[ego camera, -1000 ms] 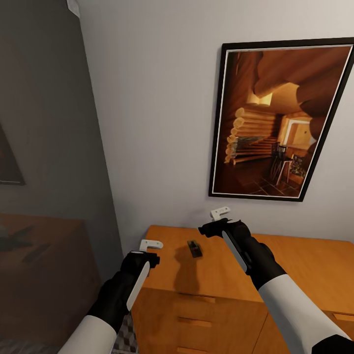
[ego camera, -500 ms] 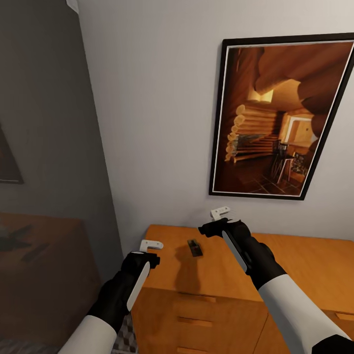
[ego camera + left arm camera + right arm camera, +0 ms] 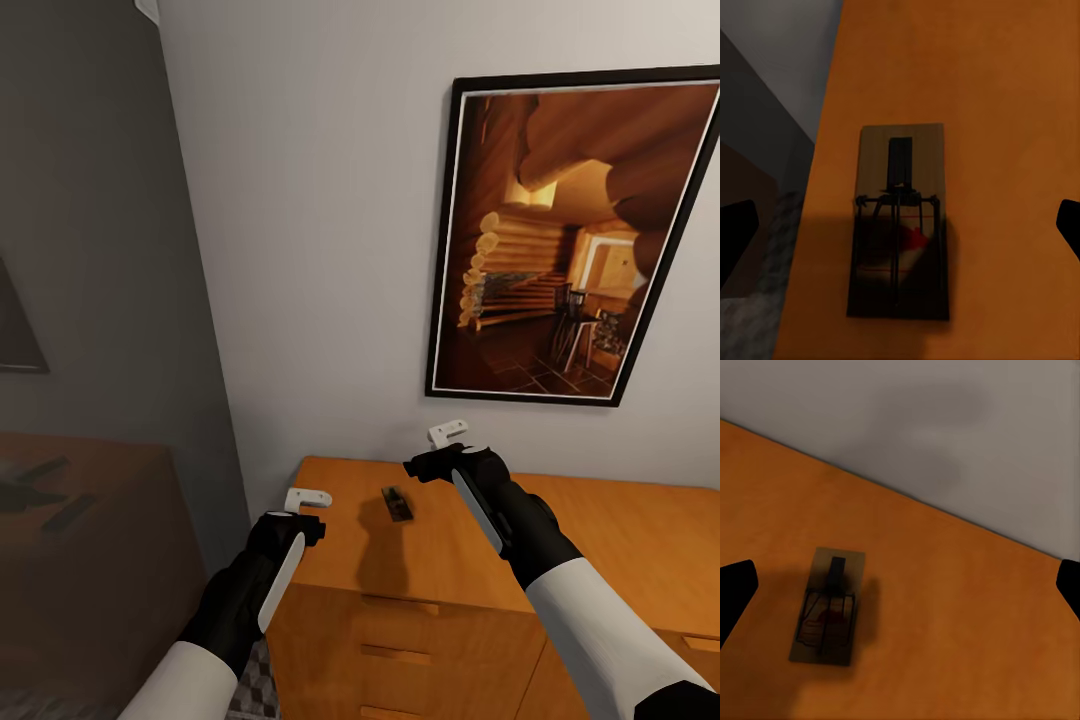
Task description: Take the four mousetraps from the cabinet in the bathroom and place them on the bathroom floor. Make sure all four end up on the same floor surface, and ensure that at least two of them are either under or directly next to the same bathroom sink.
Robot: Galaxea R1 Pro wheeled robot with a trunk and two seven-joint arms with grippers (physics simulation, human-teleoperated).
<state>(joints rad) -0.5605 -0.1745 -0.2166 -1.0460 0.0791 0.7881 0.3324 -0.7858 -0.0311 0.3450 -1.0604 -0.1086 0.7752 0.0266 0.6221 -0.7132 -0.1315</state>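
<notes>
Hovering left gripper [image 3: 296, 512], jaws wide, at the cabinet [image 3: 600, 540] corner; mousetrap [image 3: 397, 503] flat on top between both grippers. Right gripper [image 3: 440, 452], jaws wide. Light, stiff, thin: pinch the board's long edges, avoiding the spring bar.

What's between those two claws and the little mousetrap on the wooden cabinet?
Nothing visible. The mousetrap lies alone on the cabinet top, with the left gripper and right gripper either side of it, both open, and only bare wood around it.
</notes>
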